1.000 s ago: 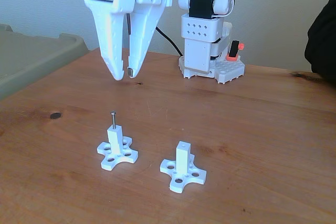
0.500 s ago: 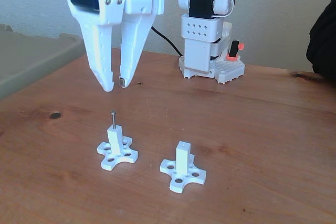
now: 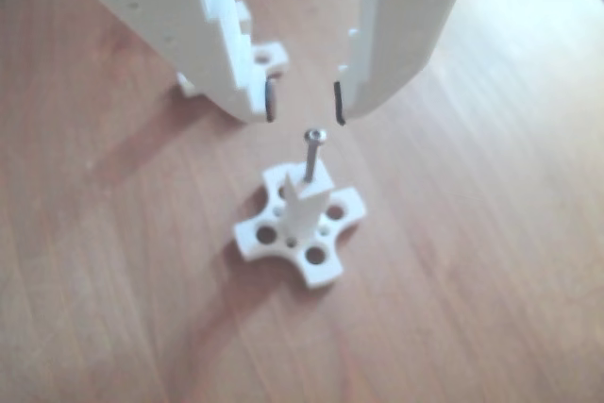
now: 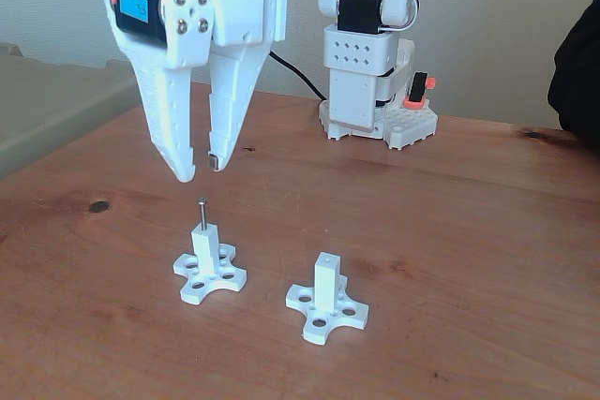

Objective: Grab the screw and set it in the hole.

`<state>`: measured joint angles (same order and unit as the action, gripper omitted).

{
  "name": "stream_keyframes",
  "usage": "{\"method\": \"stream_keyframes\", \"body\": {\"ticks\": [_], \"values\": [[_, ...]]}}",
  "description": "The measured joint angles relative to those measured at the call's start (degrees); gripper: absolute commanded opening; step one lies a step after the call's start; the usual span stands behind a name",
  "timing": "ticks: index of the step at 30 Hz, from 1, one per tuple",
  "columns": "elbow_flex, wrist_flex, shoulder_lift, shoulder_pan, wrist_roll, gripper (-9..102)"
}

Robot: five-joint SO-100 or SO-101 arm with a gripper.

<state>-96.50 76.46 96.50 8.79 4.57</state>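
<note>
The thin dark screw [image 4: 202,212] stands upright in the top of the left white post [image 4: 206,248], its round head up; in the other view the screw [image 3: 310,156] rises from that post's cross-shaped base [image 3: 297,226]. A second white post [image 4: 326,284] with a hole [image 4: 326,257] in its top stands to the right with nothing in it. My gripper [image 4: 200,169] hangs open just above the screw, nothing between its fingers. In the other view the gripper [image 3: 303,103] straddles the space right above the screw head, not touching it.
The arm's white base [image 4: 367,81] stands at the back of the wooden table [image 4: 450,231]. A grey-green bin [image 4: 47,114] sits at the left edge. A dark sleeve [image 4: 574,72] shows at the right edge.
The gripper has moved left and toward the camera, coming over the screw, and its fingers have spread a little wider. The screw and both posts have not moved.
</note>
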Motion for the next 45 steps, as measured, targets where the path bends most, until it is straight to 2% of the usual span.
{"method": "stream_keyframes", "body": {"ticks": [45], "values": [[0.88,-2.37,-5.54,-1.23,1.14,8]]}}
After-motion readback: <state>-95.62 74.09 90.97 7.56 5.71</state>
